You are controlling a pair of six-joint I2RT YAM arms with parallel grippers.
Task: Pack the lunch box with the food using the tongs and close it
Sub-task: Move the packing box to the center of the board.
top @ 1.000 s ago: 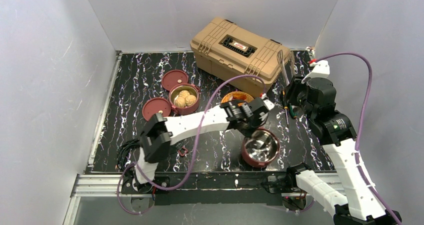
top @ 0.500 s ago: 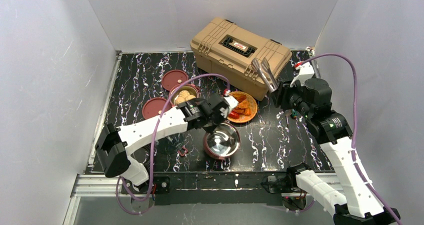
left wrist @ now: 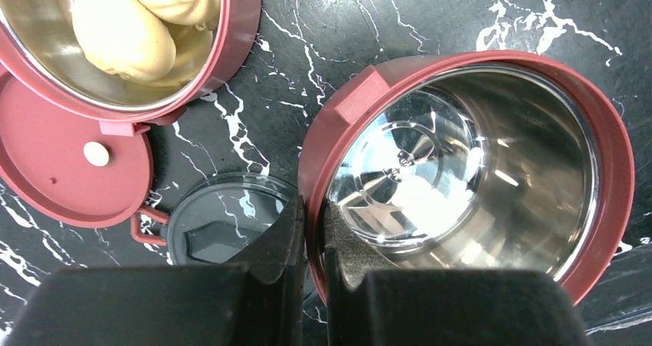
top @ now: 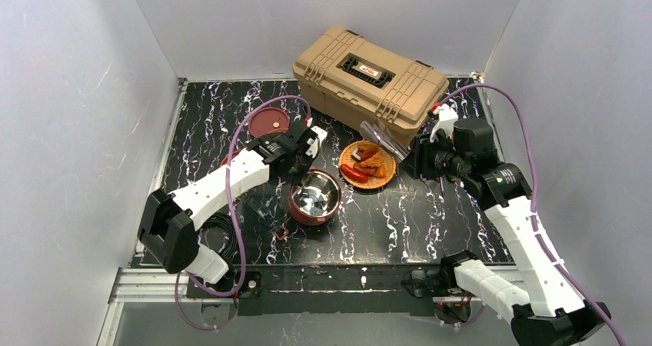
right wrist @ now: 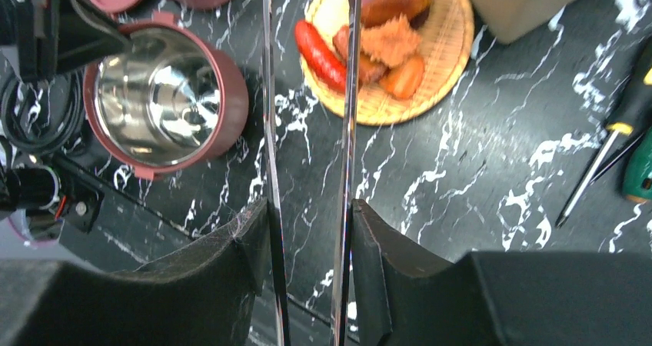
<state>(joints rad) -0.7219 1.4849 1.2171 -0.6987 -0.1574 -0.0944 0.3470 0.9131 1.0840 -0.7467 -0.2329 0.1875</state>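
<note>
Shows a lunch box (top: 314,200) in pieces on a black marbled table (top: 430,215). At centre of the overhead frame, an empty bowl (left wrist: 477,154), pinched at its rim between the closed fingers of the left gripper (left wrist: 313,217). Just beside it, upper left in the left wrist view, a second bowl (left wrist: 240,23) loaded with buns (left wrist: 115,31). Nearby, two lids (top: 269,121), both off. Right of centre, tongs (right wrist: 267,131) clamped partway between the fingers of the right gripper (right wrist: 307,215), pointing at a woven plate (right wrist: 430,92) of orange and red chunks (right wrist: 388,42). Judged roughly half done: buns packed; chunks yet to transfer, then stacking, lidding and closing.
</note>
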